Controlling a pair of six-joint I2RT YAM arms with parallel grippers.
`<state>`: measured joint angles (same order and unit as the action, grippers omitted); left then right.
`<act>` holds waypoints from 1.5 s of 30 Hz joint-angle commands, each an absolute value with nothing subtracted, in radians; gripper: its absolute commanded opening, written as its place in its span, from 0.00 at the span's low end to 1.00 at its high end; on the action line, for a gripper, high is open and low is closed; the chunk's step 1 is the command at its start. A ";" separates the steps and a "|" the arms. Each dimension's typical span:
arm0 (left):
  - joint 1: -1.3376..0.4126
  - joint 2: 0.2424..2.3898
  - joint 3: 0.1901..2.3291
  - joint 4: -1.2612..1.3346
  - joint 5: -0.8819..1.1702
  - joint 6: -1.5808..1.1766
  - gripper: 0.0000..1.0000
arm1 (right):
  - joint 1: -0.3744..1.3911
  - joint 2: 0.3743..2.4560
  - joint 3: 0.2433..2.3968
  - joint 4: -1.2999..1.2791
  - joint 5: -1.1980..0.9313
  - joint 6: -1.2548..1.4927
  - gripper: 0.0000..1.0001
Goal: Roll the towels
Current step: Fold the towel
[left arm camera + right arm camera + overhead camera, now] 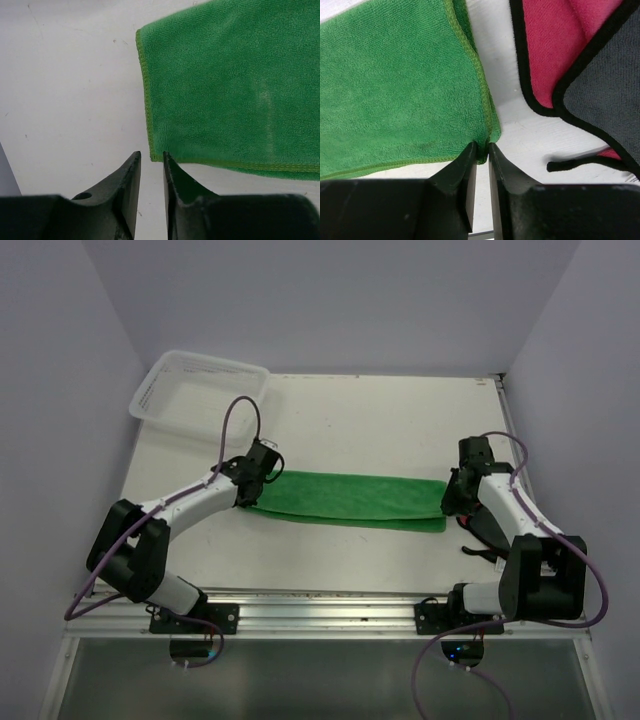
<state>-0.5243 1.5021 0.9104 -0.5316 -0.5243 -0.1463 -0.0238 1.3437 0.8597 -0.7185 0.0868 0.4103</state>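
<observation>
Pale walls close in on three sides of a white tabletop (380, 430), and a green towel (350, 500) lies flat across its middle as a long band stretching from one hand to the other. Its surface looks smooth, with a stitched hem running round the edge.

At one end, the left hand (151, 155) is down low over the tabletop with its fingers (131, 175) drawn to a narrow slit (white surface shows through the gap). The towel's near corner sits right at the fingertips, slightly to the side of the slit. I cannot tell whether the fingers are touching it. Most of the cloth spreads away ahead of this hand and off to its right.

At the other end, the right hand (482, 146) has its fingers nearly together, and the corner of the green towel lies loose between the tips. From there the cloth fans out ahead and to the left.

Just to the right of that hand, apart from the green cloth by a strip of bare tabletop, lies a red towel (555, 45) with black edging. A part of it is turned over so the dark grey underside shows, and a thin black loop trails from it.

Well beyond the left hand, at the far left corner, a white basket (220, 361) sits by the wall.
</observation>
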 commanded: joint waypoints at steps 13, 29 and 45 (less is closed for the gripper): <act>-0.545 1.459 0.903 -0.531 -0.583 -0.170 0.39 | -0.014 1.309 0.856 -0.732 0.092 0.393 0.51; -0.545 1.238 0.864 -0.459 -0.629 -0.199 0.82 | -0.014 1.430 0.847 -0.505 0.106 0.394 0.50; -0.545 1.243 0.884 -0.446 -0.637 -0.189 0.82 | -0.015 1.566 0.819 -0.428 0.101 0.423 0.43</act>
<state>-0.5400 1.2442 0.8707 -0.4934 -0.6151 -0.1825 -0.0177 1.5513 0.8371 -0.4774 0.0940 0.4110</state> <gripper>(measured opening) 0.817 0.434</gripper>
